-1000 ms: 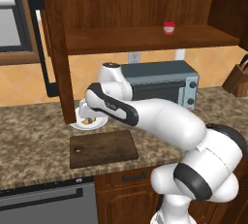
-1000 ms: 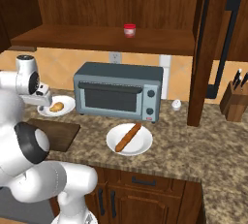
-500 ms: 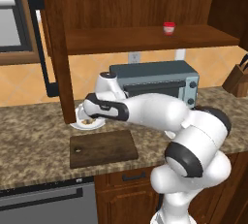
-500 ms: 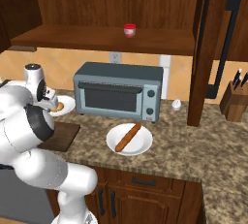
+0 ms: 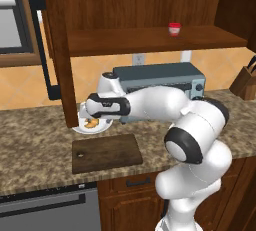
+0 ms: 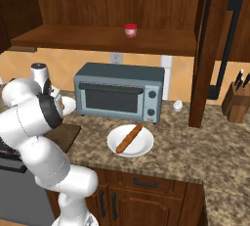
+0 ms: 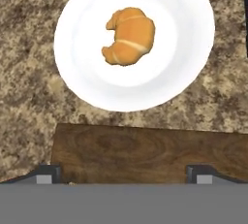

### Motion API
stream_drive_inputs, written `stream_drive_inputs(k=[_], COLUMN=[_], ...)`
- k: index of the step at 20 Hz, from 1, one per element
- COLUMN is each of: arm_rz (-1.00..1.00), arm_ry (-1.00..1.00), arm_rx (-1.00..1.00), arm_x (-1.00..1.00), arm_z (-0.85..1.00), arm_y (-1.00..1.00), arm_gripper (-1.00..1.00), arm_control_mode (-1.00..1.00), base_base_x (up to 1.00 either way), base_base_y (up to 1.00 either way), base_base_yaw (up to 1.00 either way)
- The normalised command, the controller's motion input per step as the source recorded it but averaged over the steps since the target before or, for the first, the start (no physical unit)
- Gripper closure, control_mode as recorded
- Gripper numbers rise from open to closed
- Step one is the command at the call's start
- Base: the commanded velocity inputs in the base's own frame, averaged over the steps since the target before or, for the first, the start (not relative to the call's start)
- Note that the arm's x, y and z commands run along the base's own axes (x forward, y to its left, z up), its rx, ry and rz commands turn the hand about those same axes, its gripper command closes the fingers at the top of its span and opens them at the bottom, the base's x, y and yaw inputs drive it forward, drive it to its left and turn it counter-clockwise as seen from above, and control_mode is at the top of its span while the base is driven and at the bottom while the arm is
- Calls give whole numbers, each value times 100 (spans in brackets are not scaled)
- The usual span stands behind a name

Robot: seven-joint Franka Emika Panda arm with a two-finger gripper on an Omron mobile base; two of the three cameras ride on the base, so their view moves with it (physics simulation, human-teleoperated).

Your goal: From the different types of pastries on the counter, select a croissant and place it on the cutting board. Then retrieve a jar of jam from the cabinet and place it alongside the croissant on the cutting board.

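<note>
The croissant (image 7: 128,36) lies on a white plate (image 7: 87,77) on the counter (image 7: 29,106), straight ahead of the jaws in the hand view, its long axis running slantwise from the lower left up to the upper right, with both curled tips turned toward the left of that view. Between the plate and the jaws lies the near edge of the cutting board (image 7: 145,152), just beside the plate rim and bare. The gripper (image 7: 123,172) hangs above that board edge with its fingertips (image 7: 46,173) set wide apart and nothing between them, so the jaws stand released. From the left base view the croissant (image 5: 91,122) sits under the hand, on the plate (image 5: 80,126) just behind the board (image 5: 106,153), next to the open cabinet door (image 5: 55,50). The jar of jam (image 5: 174,29) stands on the cabinet shelf, well apart, above the toaster oven (image 5: 160,77). In the right base view the stick-shaped pastry (image 6: 130,138) lies on its own plate (image 6: 146,144) in front of the oven. Compared with a second ago, the arm has folded in tighter and the hand has come lower over the croissant plate; the pastries and jar lie as they did.
</note>
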Motion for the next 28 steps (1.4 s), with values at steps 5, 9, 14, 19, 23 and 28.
stream_drive_inputs(k=[5, 9, 14, 19, 23, 28], arm_rz=[-11, -10, -9, -11, -5, 0], arm_ry=[0, 0, 0, 0, 0, 0], arm_rx=[-4, -5, -1, 0, 0, 0], arm_x=[59, 18, 18, 23, 24, 12], arm_z=[-10, -33, -21, -18, -15, -4], arm_y=[14, 16, 4, 0, 0, 0], arm_gripper=[-100, -100, -100, -100, -100, -100], arm_control_mode=[-100, -100, -100, -100, -100, -100], base_base_x=[0, 0, 0, 0, 0, 0], base_base_y=[0, 0, 0, 0, 0, 0], base_base_yaw=[0, 0, 0, 0, 0, 0])
